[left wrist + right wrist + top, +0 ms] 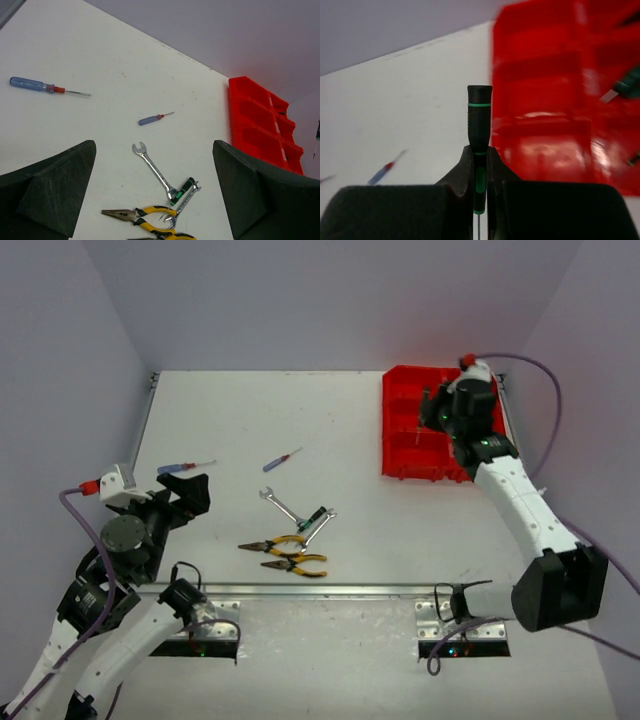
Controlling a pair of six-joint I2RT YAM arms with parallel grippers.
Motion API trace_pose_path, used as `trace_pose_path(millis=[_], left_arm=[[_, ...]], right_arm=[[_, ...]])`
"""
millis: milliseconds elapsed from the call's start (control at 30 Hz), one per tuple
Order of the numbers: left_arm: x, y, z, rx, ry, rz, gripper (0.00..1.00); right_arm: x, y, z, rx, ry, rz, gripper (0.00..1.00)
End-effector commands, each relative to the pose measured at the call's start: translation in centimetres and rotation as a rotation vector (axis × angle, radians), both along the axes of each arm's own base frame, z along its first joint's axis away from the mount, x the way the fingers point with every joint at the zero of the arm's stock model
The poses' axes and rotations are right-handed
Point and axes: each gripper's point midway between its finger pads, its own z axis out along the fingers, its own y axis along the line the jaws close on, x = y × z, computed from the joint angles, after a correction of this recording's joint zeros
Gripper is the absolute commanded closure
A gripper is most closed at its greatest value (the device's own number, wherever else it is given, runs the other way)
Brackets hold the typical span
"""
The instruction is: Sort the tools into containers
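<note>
My right gripper (479, 155) is shut on a black-and-green screwdriver (479, 120), handle pointing up. It hovers over the left edge of the red compartment tray (555, 100), seen at the far right in the top view (405, 455). My left gripper (155, 190) is open and empty, above the near left of the table (185, 495). Ahead of it lie two silver wrenches (154, 167) (186, 201), a green-handled screwdriver (182, 190) and yellow-handled pliers (140, 216). Two blue screwdrivers (35, 85) (152, 119) lie farther back.
A second pair of yellow pliers (295, 565) lies near the table's front edge. A dark green-tinged tool (625, 87) lies in a tray compartment. Walls close the table at the back and both sides.
</note>
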Motion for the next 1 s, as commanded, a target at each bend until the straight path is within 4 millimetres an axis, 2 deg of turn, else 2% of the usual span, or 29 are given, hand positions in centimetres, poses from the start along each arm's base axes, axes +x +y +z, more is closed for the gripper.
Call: trace_pose_path(millis=[0,100,167,200,233,333,467,633,667,700,733,767,800,900,967], left_arm=[[0.6,-0.9,0.2,0.014,-0.004,-0.038,0.0],[0.7,-1.1,0.1,0.019,0.003,-0.043,0.0],[0.7,-1.1,0.1,0.019,0.002,-0.043,0.0],[0.7,-1.1,0.1,0.018,0.001,-0.042,0.0],[0.7,-1.0,0.2,0.018,0.0,-0.041,0.0],[0.5,-0.9,0.2,0.014,-0.004,-0.037,0.0],[0.4,-0.8,0.3,0.011,-0.01,-0.035,0.0],[0.5,-0.9,0.2,0.015,-0.003,-0.035,0.0],[0.5,-0.9,0.2,0.015,-0.003,-0.034,0.0],[0.6,-0.9,0.2,0.015,-0.003,-0.035,0.0],[0.6,-0.9,0.2,0.015,-0.002,-0.036,0.0],[0.6,-0.9,0.2,0.015,-0.002,-0.037,0.0],[0.6,-1.0,0.2,0.015,-0.002,-0.039,0.0],[0.6,-1.0,0.1,0.018,0.001,-0.04,0.0],[0.7,-1.0,0.1,0.018,0.001,-0.039,0.0]], right_arm=[[-4.2,-16.1,-8.3,0.144,0.226,-0.633,1.0],[-5.8,-21.5,-10.4,0.18,0.272,-0.884,1.0],[-5.9,-23.8,-10.2,0.175,0.291,-1.004,1.0],[-5.8,-24.4,-11.1,0.161,0.333,-1.026,1.0],[-5.3,-24.7,-11.7,0.158,0.364,-1.029,1.0],[-3.6,-25.2,-11.5,0.164,0.383,-1.016,1.0],[-2.1,-25.2,-13.7,0.165,0.445,-1.002,1.0],[-0.2,-25.6,-14.1,0.155,0.457,-0.991,0.97],[0.2,-25.7,-13.9,0.154,0.452,-0.99,0.94],[0.5,-25.8,-13.8,0.152,0.449,-0.986,0.83],[0.8,-25.8,-13.7,0.149,0.448,-0.982,0.67],[1.0,-25.8,-13.7,0.146,0.448,-0.978,0.55],[1.1,-25.8,-13.7,0.145,0.449,-0.97,0.5],[1.3,-25.1,-13.0,0.158,0.441,-0.929,0.23],[1.5,-24.3,-11.5,0.185,0.401,-0.877,0.12]])
